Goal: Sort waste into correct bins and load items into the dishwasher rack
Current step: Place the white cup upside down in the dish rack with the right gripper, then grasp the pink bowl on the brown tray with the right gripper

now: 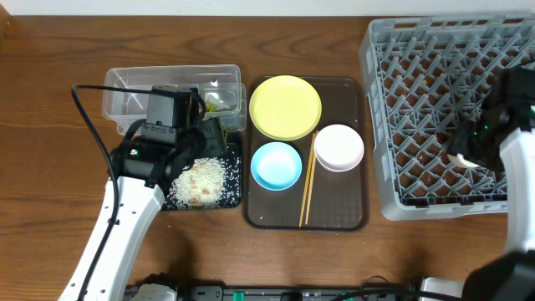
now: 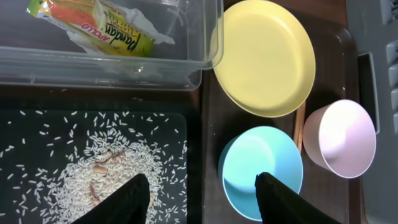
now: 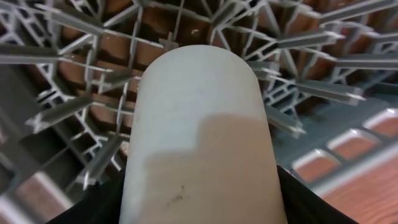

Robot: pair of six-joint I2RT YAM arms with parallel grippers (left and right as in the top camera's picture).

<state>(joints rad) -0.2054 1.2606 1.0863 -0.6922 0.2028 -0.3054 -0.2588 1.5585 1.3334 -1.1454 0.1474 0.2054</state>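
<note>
My left gripper (image 2: pixel 202 196) is open and empty, above the gap between the black tray (image 1: pixel 235 180) with white rice scraps (image 2: pixel 106 177) and the light blue bowl (image 2: pixel 261 168). The snack wrapper (image 2: pixel 99 28) lies in the clear tub (image 1: pixel 125 88). The yellow plate (image 1: pixel 285 106), blue bowl (image 1: pixel 276 165), white bowl (image 1: pixel 338 147) and chopsticks (image 1: pixel 308 188) sit on the brown tray. My right gripper (image 3: pixel 199 205) is shut on the small white cup (image 3: pixel 199 124), held over the grey dishwasher rack (image 1: pixel 418 125). Crumpled paper is not visible.
The brown serving tray (image 1: pixel 351 213) sits in the middle between the black tray and the rack. The left arm's black cable (image 1: pixel 88 117) loops over the table on the left. Bare wood lies along the front.
</note>
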